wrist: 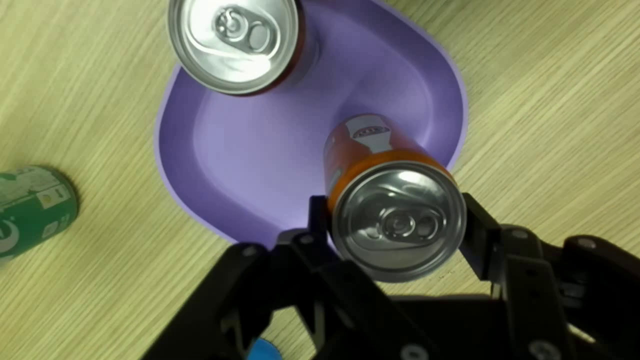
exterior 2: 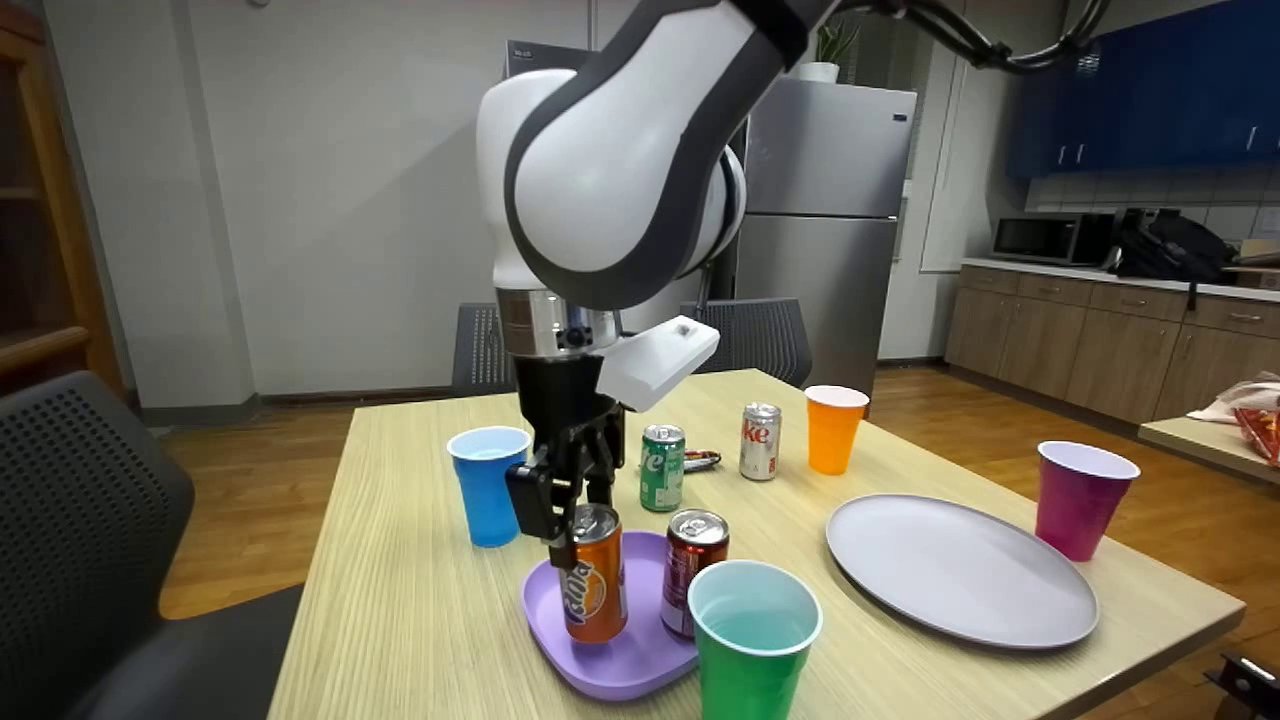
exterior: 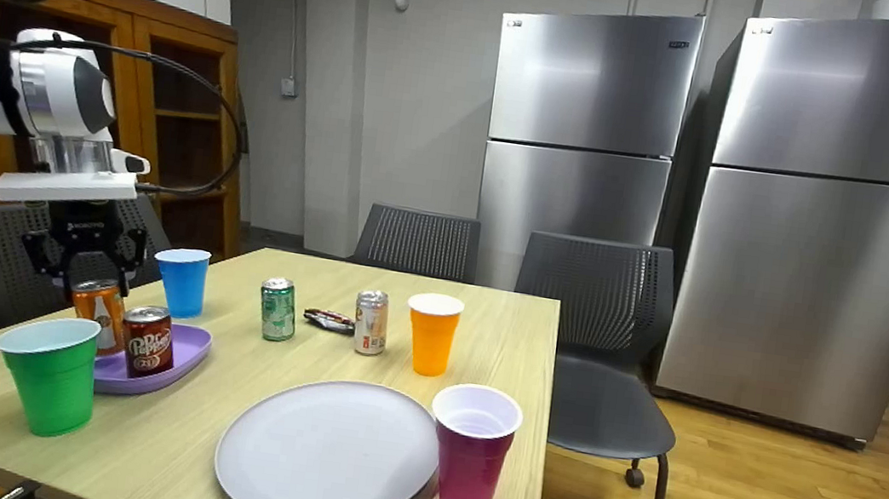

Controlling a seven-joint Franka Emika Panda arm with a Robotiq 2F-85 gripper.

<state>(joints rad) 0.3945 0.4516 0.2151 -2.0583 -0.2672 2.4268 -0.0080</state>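
A: How is the gripper set?
B: Partly spread; the orange can is clamped, right of centre, wrist view.
A: Where is room provided?
B: Tabletop is exposed upper right, beyond the purple tray's edge.

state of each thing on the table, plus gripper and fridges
Orange metal can: upright, gripped, looks unopened
Black two-finger gripper: closed on orange can
Dark red metal can: upright, looks unopened
Rounded purple tray: holding dark red can
Green metal can: upright
Silver metal can: upright
Blue plastic cup: upright
Green plastic cup: upright
Orange plastic cup: upright
Magenta plastic cup: upright
Round grey plate: flat
Shiny dark packet: lying
Both steel refrigerators: doors shut
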